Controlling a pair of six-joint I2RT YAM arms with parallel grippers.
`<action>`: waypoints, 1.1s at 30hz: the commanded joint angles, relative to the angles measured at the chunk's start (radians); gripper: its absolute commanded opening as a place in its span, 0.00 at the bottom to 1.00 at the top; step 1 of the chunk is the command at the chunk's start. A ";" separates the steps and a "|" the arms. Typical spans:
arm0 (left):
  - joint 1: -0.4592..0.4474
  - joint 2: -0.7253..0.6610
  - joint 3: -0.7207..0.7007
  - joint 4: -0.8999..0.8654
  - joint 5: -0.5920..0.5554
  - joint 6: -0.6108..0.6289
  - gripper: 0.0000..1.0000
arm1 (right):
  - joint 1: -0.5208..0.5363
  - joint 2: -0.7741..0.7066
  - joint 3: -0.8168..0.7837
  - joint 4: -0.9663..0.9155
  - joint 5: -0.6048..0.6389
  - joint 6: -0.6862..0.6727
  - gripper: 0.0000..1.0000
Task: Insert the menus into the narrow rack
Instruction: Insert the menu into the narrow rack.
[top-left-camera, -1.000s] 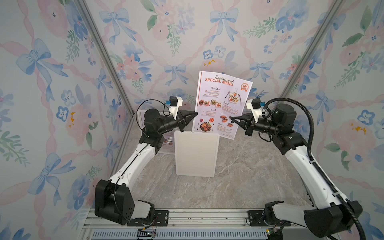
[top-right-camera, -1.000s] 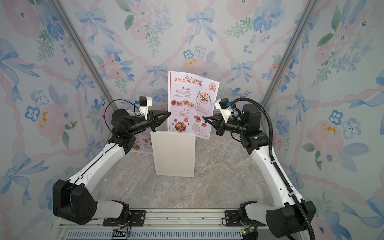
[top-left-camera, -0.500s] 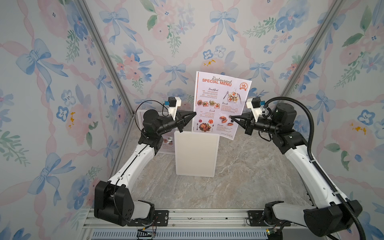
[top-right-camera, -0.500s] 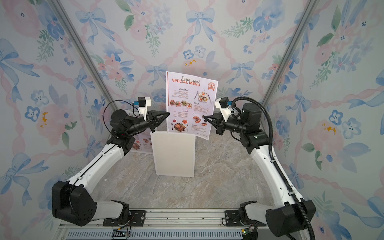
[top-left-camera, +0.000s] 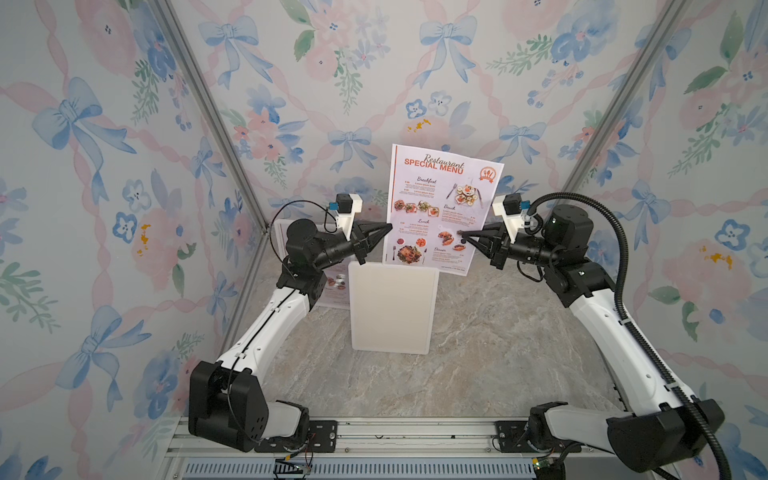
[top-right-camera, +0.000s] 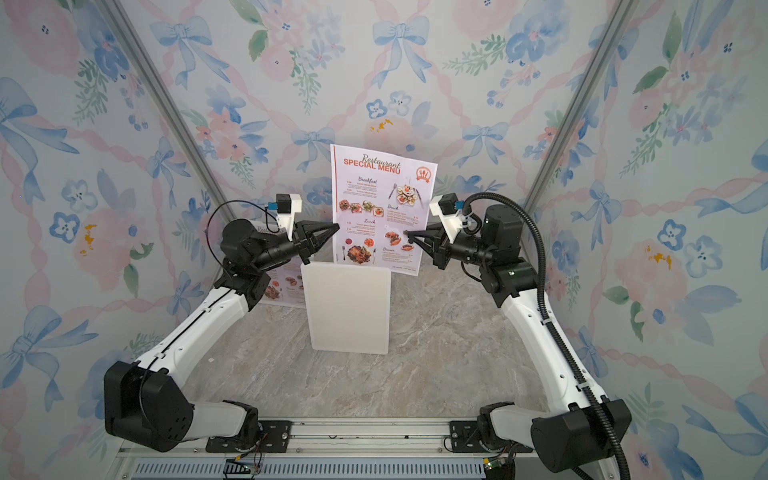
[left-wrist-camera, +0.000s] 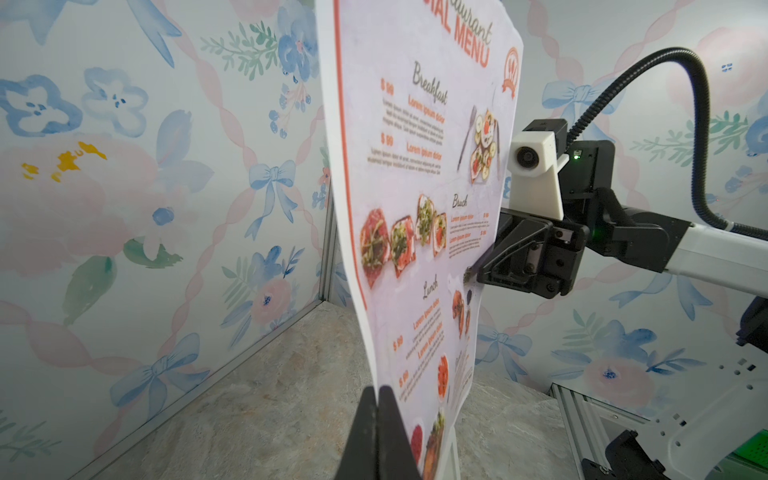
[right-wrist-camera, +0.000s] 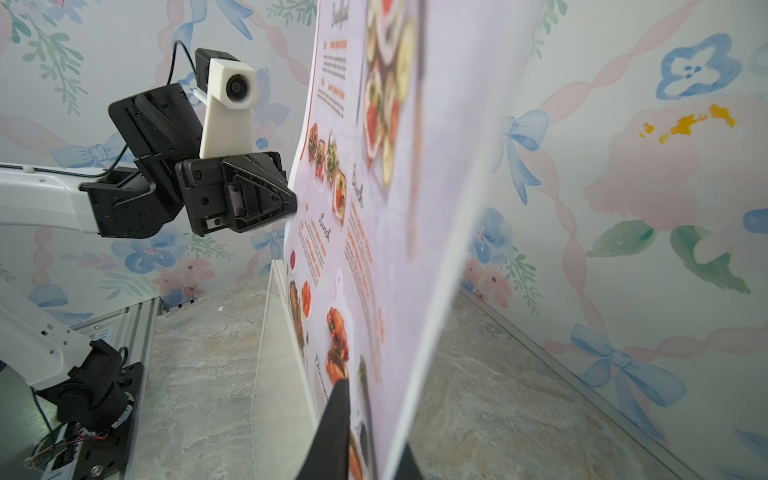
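Our left gripper (top-left-camera: 389, 227) pinches the menu (top-left-camera: 441, 195) at nine o'clock. At three o'clock, we cannot tell whether our right gripper (top-left-camera: 465, 237) grips.

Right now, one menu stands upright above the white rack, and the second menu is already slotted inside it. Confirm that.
Wrong on the second menu: it sits outside the rack, behind the left arm, as both top views show. The rest holds.

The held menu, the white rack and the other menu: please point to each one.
held menu (top-left-camera: 440, 199), in a top view, middle of its printed face.
white rack (top-left-camera: 392, 309), in a top view, its front panel.
other menu (top-right-camera: 289, 286), in a top view, its lower printed part.
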 joint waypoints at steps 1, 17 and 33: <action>0.010 -0.004 -0.022 0.010 -0.013 0.019 0.00 | 0.011 0.009 0.028 -0.011 0.003 -0.004 0.15; 0.011 0.012 0.005 0.010 -0.027 0.019 0.00 | 0.025 0.016 0.031 -0.015 0.021 -0.009 0.12; -0.015 0.025 -0.005 0.011 0.006 0.010 0.40 | 0.028 0.007 0.025 -0.041 0.014 -0.030 0.02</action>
